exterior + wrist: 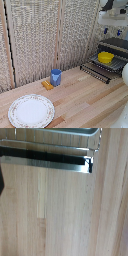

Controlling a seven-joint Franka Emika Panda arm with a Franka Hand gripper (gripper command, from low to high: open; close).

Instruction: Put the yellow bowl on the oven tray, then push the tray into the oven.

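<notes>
The yellow dish (105,57) is a small bright bowl sitting on the dark ribbed baking sheet (114,65), at the exterior view's right. The sheet juts out of the mouth of the black and silver oven (119,45), above its lowered door (96,71). My grabber (112,32) hangs well above the dish, touching nothing. Its blue-tipped fingers (106,31) stand apart and open with nothing between them. In the wrist view I look down on the wooden table (60,213) and a black and silver bar (50,160) of the oven front. The dish does not show there.
A blue cup (56,76) stands mid-table with a small orange object (47,85) beside it. A large white floral-rimmed plate (31,110) lies near the front at the exterior view's left. A woven screen (45,35) backs the table.
</notes>
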